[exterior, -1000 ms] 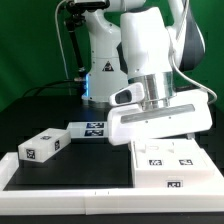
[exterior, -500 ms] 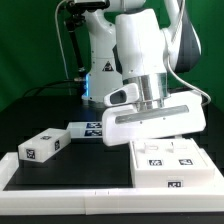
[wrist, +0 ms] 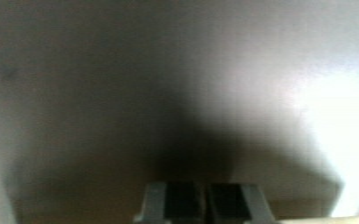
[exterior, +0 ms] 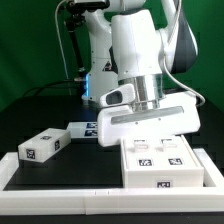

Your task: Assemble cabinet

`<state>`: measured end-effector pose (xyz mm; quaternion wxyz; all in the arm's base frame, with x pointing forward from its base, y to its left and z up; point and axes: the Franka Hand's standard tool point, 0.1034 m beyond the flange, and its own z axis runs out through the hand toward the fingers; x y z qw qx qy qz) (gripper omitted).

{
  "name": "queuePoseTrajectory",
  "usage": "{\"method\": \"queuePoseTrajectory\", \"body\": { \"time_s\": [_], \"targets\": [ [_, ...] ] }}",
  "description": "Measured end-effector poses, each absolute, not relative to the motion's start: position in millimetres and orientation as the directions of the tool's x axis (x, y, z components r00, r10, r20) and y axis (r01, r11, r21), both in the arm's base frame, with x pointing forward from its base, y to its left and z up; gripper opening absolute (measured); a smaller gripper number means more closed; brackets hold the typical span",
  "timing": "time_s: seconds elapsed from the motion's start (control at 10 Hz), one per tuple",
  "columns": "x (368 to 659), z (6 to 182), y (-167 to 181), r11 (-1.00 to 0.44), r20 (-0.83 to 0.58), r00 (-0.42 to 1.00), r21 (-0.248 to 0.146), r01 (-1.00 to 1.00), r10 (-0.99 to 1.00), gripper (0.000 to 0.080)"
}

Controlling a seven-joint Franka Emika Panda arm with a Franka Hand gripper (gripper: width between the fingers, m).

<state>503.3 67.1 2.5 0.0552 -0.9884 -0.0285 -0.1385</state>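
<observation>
Spanning the scene: black matte tabletop [exterior: 70, 168]. White jointed robot arm [exterior: 135, 50] stands over the cabinet. Large white plastic box-shaped cabinet [exterior: 160, 162], tagged face up, rests on the tabletop at the exterior view's right. It has shifted slightly toward that view's left within the last second, and the arm has travelled with it. This is judged a slide into position, with assembly barely begun. Thin flat white marker board [exterior: 88, 127] lies behind. Small white multi-tag block [exterior: 40, 145] lies loose, well apart from the cabinet. Dark two-finger gripper [wrist: 204, 203]: fingers [wrist: 176, 203] drawn close together, nothing seen between them.
</observation>
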Motion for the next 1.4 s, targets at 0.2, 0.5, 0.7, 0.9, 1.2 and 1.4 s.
{"method": "queuePoseTrajectory", "body": {
  "time_s": [0.2,0.5,0.7,0.9,1.2,1.4],
  "targets": [
    [501.4,6.3,61.8,-0.992,0.27,0.962,-0.096,0.08,0.052,0.0005],
    [501.7,52.8,58.7,-0.991,0.245,0.967,-0.092,0.098,0.073,0.0003],
    [508.9,82.6,60.2,-0.989,0.239,0.967,-0.093,0.111,0.086,0.0003],
    [523.1,102.1,64.2,-0.988,0.23,0.969,-0.102,0.119,0.093,0.0003],
    [521.4,100.7,66.3,-0.987,0.219,0.971,-0.104,0.123,0.098,0.0003],
    [524.2,108.1,67.4,-0.986,0.209,0.973,-0.108,0.126,0.101,0.0003]
  ]
}}
